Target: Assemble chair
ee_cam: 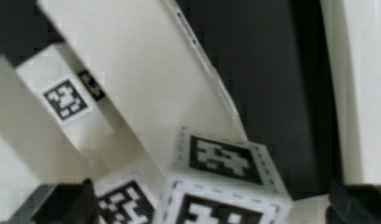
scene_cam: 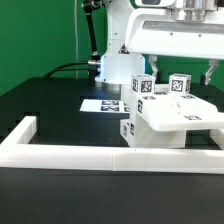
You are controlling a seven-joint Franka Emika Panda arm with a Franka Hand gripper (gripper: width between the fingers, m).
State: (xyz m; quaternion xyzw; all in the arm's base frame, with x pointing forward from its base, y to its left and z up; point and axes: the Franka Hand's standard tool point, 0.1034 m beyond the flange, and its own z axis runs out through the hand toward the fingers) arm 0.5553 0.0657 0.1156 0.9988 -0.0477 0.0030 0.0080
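Observation:
The chair (scene_cam: 172,122) stands partly built on the black table, at the exterior view's right. It is a flat white slab with white tagged posts (scene_cam: 146,86) rising behind it and a tagged block (scene_cam: 130,128) at its front corner. My gripper (scene_cam: 180,70) hangs over the posts. In the wrist view the gripper (ee_cam: 208,206) is open, and its dark fingertips (ee_cam: 59,200) stand on either side of a tagged white post end (ee_cam: 219,185), apart from it. Long white chair bars (ee_cam: 142,70) run away beyond that post.
A long white border frame (scene_cam: 90,152) runs along the table's front and turns back at the exterior view's left (scene_cam: 25,130). The marker board (scene_cam: 104,104) lies flat behind the chair. The robot's base (scene_cam: 115,65) and a cable stand at the back.

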